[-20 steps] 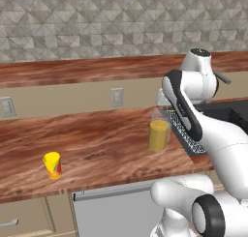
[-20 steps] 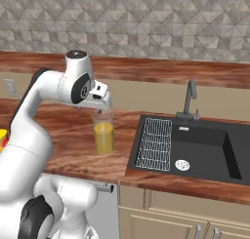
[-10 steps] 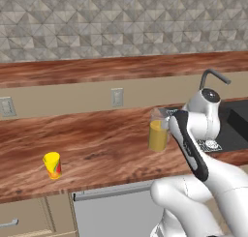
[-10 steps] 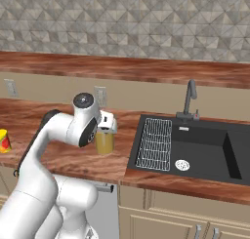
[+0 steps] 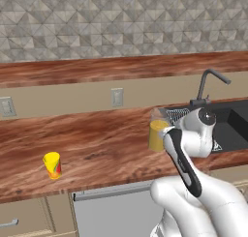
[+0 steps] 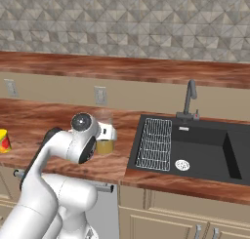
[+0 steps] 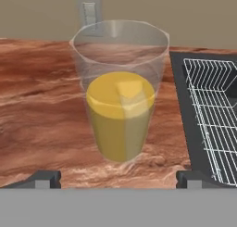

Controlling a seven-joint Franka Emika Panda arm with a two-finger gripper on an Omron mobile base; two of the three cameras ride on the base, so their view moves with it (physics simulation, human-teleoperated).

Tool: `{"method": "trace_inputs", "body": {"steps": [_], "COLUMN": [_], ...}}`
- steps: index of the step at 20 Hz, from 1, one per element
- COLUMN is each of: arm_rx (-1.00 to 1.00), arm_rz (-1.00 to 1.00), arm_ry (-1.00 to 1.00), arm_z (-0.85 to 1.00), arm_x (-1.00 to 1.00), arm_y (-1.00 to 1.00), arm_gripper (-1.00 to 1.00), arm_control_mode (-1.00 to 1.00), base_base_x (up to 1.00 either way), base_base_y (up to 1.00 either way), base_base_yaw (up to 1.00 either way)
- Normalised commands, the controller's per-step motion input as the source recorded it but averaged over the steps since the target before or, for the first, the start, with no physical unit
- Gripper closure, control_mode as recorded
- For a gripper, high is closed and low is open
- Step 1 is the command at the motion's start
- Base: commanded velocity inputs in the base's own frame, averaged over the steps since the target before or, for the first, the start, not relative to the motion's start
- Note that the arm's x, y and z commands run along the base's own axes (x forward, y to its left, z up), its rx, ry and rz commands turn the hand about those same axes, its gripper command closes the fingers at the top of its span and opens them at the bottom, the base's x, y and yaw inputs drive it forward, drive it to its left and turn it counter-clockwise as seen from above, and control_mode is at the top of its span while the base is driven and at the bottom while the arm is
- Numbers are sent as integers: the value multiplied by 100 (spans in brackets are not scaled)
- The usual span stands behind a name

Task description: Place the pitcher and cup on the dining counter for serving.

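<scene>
The pitcher point(image 7: 120, 110) stands upright on the worktop just left of the sink, clear-walled with orange-yellow liquid in its lower half; it also appears in the base views point(image 5: 157, 133) point(image 6: 104, 138). My gripper point(image 7: 118, 179) is open, level with the pitcher and close in front of it. One dark fingertip point(image 7: 44, 179) shows at either side, both wider than the pitcher and apart from it. The small yellow cup point(image 5: 52, 165) point(image 6: 4, 141) with its red patch stands far to the left on the worktop. The dining counter point(image 5: 121, 66) point(image 6: 122, 67) runs along the back, above a beige panel wall.
A black sink point(image 6: 195, 148) with a wire rack point(image 6: 156, 143) and a faucet point(image 6: 189, 99) lies right of the pitcher. Wall outlets point(image 5: 116, 96) point(image 5: 6, 106) sit in the beige panel. The wood-grain worktop point(image 5: 97, 139) stretches between cup and pitcher.
The hand has come down from above the pitcher to its level and its jaws have spread slightly wider. Pitcher and cup have not moved.
</scene>
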Motion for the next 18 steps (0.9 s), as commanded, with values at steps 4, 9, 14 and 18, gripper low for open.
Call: {"method": "trace_inputs", "body": {"steps": [4,9,14,18], "arm_rx": [0,0,0,0], "arm_rz": [0,0,0,0], "arm_ry": [9,10,5,0], "arm_z": [0,0,0,-2], "arm_x": [16,9,6,15], "arm_y": [-5,-5,-3,0], "arm_gripper": [-100,-100,-100,-100], "arm_control_mode": [-100,-100,-100,-100], "base_base_x": [0,0,0,0], "base_base_y": [0,0,0,0], "base_base_yaw": [0,0,0,0]}}
